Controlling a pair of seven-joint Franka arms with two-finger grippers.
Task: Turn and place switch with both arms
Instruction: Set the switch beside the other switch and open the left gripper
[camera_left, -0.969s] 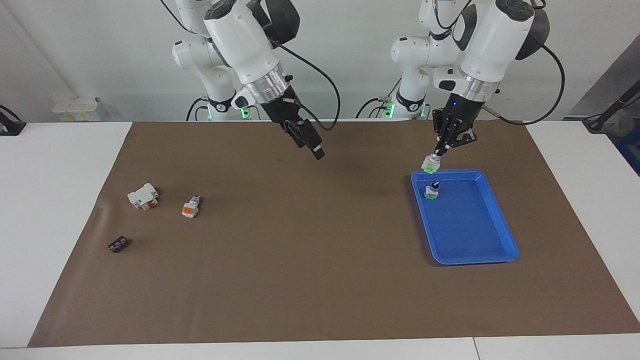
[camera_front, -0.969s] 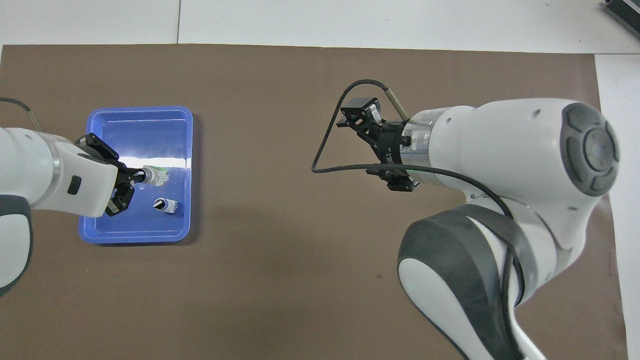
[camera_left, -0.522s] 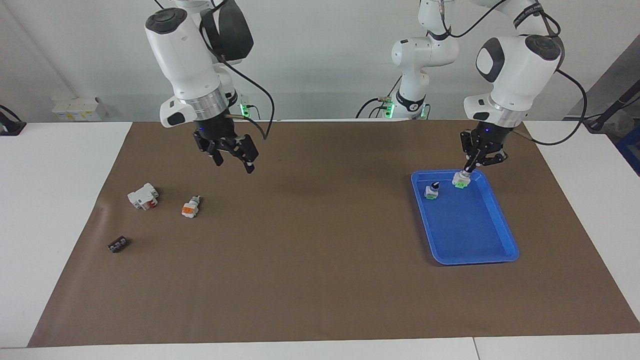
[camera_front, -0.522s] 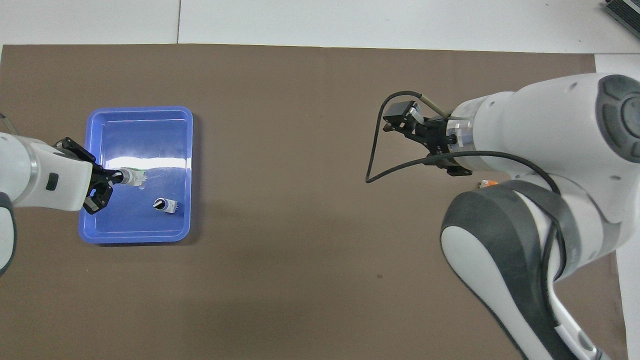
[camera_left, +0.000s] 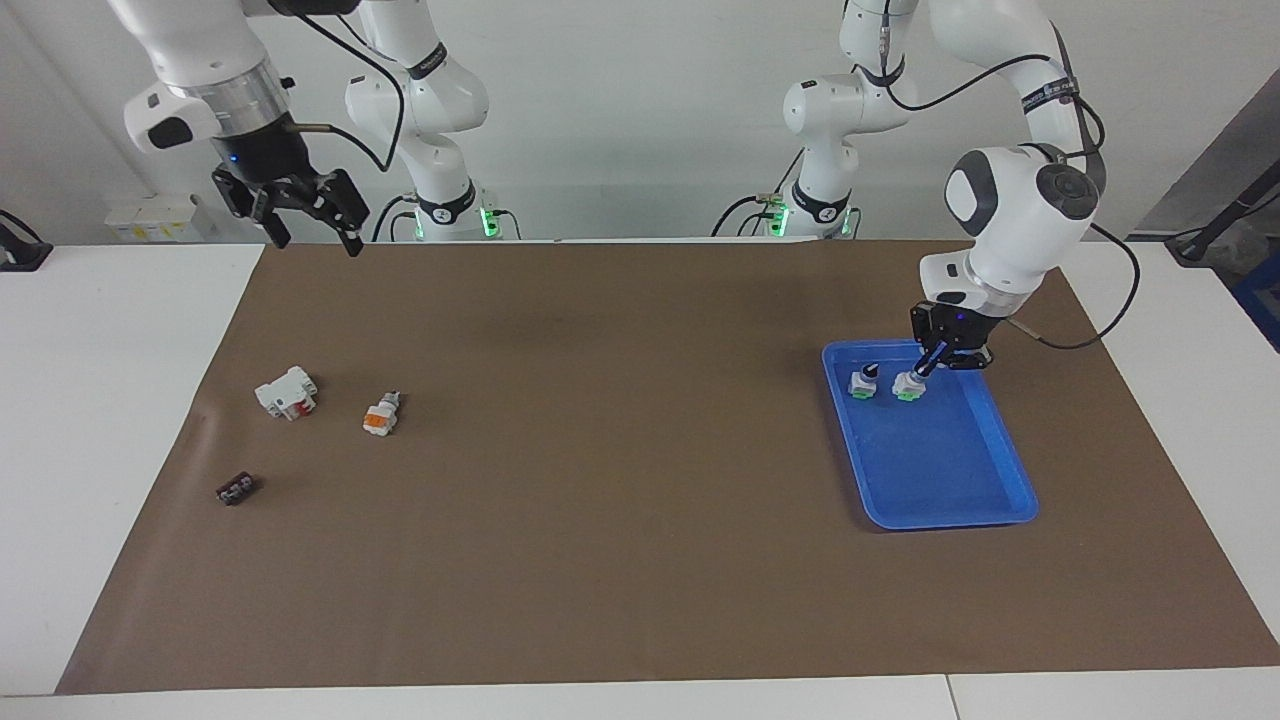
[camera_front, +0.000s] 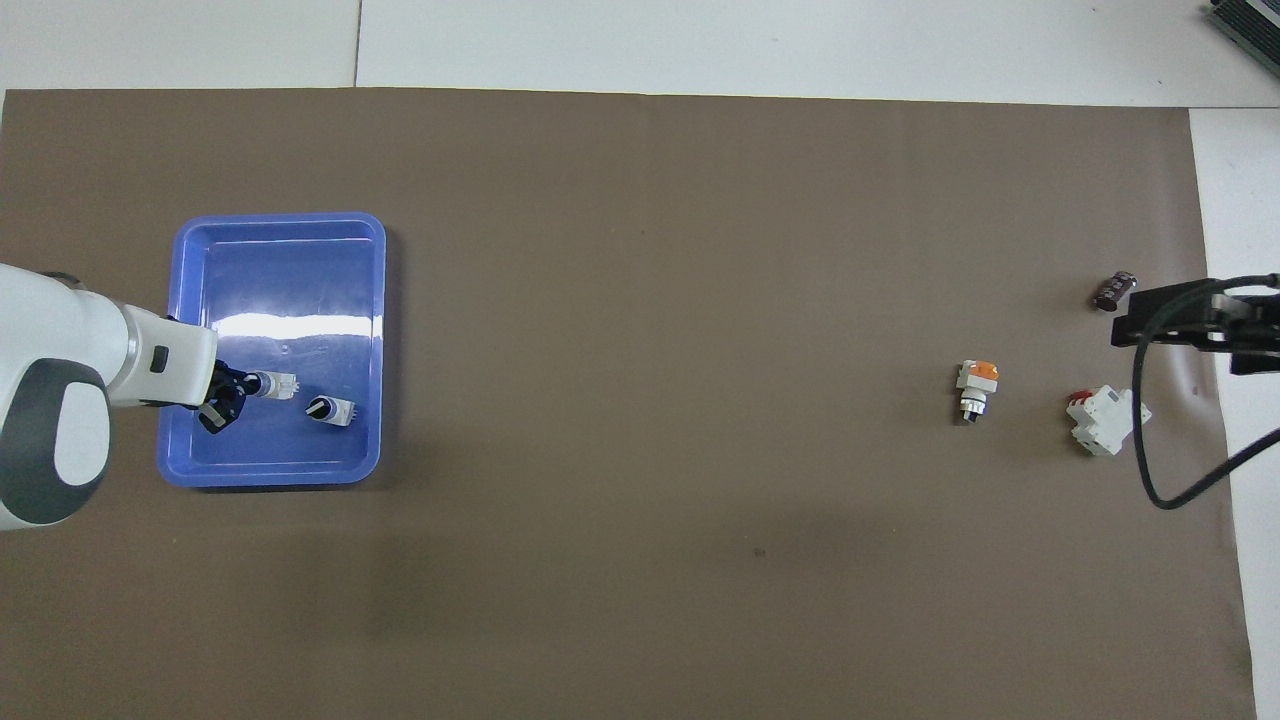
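A green-ended switch (camera_left: 908, 386) (camera_front: 278, 385) stands low in the blue tray (camera_left: 950, 520) (camera_front: 280, 218), at or just above its floor. My left gripper (camera_left: 930, 362) (camera_front: 235, 388) is shut on its black knob from above. A second green-ended switch (camera_left: 862, 383) (camera_front: 332, 410) stands free in the tray right beside it. My right gripper (camera_left: 313, 240) (camera_front: 1135, 315) hangs open and holds nothing, high over the mat's edge at the right arm's end of the table.
Toward the right arm's end lie an orange-ended switch (camera_left: 381, 414) (camera_front: 977, 385), a white block with red (camera_left: 286, 392) (camera_front: 1105, 420) and a small black part (camera_left: 236, 489) (camera_front: 1115, 291). The brown mat (camera_left: 620, 520) covers the table's middle.
My left gripper carried the switch from above the tray's rim down into the tray beside the other switch. My right arm swung from the table's middle out to its own end and rose.
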